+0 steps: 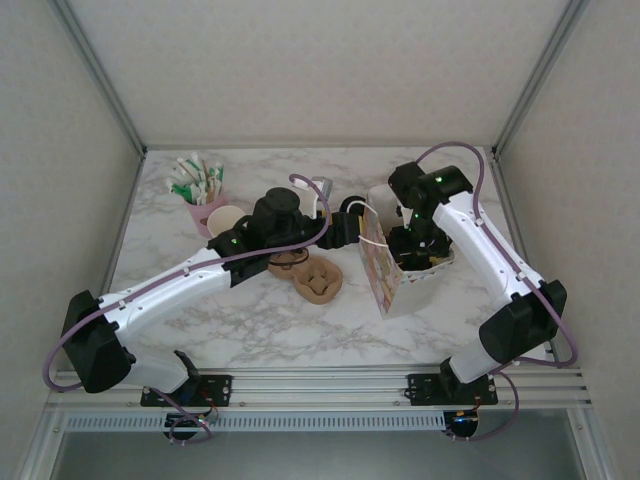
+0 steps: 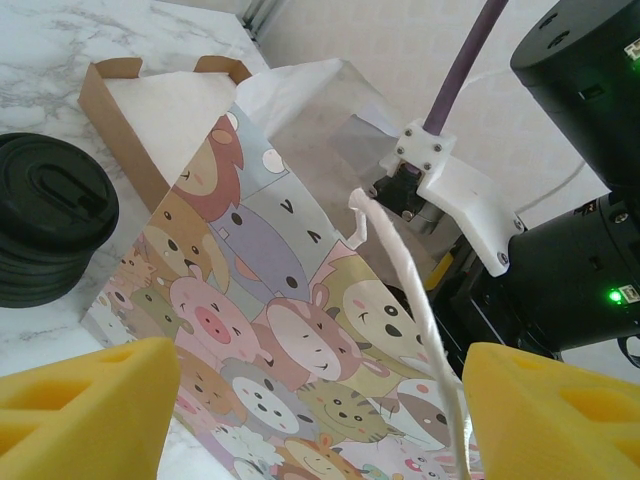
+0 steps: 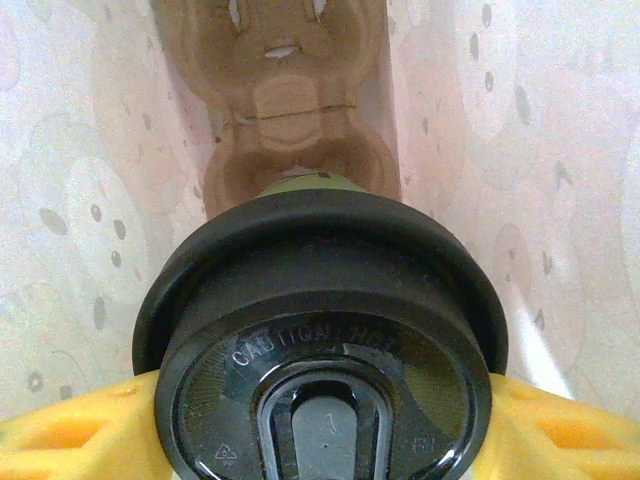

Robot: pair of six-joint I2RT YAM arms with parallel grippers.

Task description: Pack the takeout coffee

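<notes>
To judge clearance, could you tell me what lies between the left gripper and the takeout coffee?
The wall of the cartoon-printed bag: the left wrist view shows it facing the left gripper; the right wrist view shows the takeout coffee inside.

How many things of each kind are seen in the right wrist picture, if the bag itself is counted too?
takeout coffee: 1
cardboard cup carrier: 1
paper bag: 1
Total: 3
</notes>
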